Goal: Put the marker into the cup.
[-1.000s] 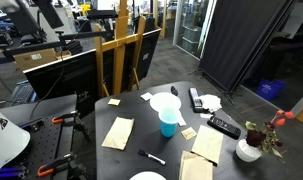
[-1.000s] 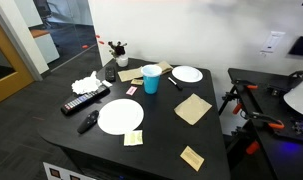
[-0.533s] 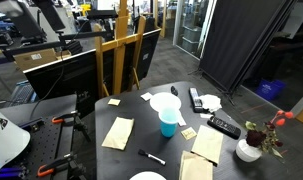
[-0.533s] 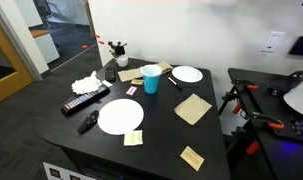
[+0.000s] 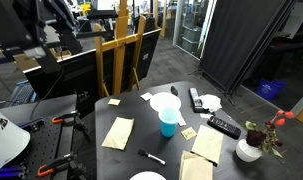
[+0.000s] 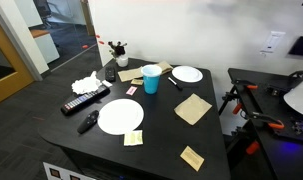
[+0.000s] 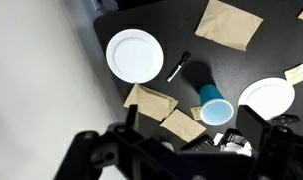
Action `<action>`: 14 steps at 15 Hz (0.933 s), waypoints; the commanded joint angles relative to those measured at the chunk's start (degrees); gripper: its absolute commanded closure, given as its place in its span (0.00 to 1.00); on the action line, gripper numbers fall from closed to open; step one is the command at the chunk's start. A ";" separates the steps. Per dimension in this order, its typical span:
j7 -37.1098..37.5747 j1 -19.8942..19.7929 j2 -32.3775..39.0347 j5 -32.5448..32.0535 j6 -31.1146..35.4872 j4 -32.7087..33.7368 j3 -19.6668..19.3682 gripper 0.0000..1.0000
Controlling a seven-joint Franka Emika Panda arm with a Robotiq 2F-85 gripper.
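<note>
The marker (image 7: 178, 66) lies flat on the surface (image 7: 187, 28), around eleven o'clock from the cup (image 7: 215, 108), so I hold the end effector (image 7: 197, 128) high, wide and empty, probably for an overview.

Marker (image 7: 178, 66): lies flat on the dark table (image 7: 161, 25), between a white plate (image 7: 135, 55) and the cup (image 7: 215, 109), touching neither.
Cup: upright, just beside brown napkins (image 7: 166, 112).
Gripper (image 7: 191, 150): a dark blur along the bottom edge, jaws unclear.
</note>
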 commanded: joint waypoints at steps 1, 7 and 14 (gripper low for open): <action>2.33 -2.00 4.25 1.97 4.30 -1.35 -0.58 0.00; 4.25 -2.77 13.47 6.12 11.81 -1.86 -1.31 0.00; 9.10 -3.35 27.35 8.88 23.53 -0.78 0.30 0.00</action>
